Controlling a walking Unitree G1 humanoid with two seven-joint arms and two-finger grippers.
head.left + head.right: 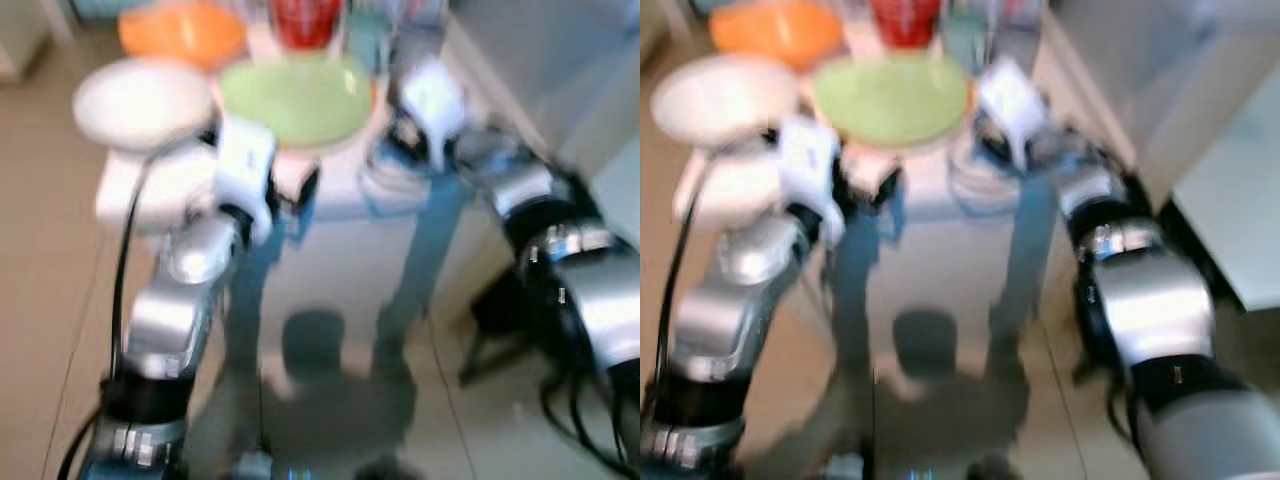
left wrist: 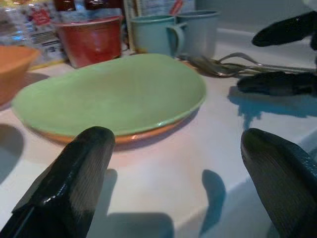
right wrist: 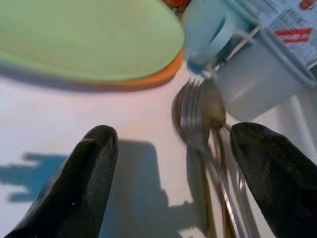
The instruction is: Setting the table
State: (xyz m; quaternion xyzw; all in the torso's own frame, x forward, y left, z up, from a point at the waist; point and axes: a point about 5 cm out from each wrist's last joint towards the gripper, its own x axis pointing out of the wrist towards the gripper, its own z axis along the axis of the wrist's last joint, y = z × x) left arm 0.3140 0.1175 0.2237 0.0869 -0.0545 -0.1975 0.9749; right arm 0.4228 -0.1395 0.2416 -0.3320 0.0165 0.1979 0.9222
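Left gripper (image 2: 178,183) wide before green plate (image 2: 111,91), right gripper (image 3: 173,173) wide over forks (image 3: 198,124), package print unreadable

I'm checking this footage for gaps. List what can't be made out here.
- Cutlery: right wrist view, motion blur and overlap hide the count.
- Packet: left wrist view, print too small and cut by the edge.
- Red bowl: eye views, blurred and cropped at the top.
- Orange plate: under the green plate, just its rim visible.

Glossy glazed green plate (image 2: 111,91), shiny metal forks (image 3: 198,124), smooth white counter (image 2: 168,173) — fingers (image 2: 74,183) matt black, finely ribbed.
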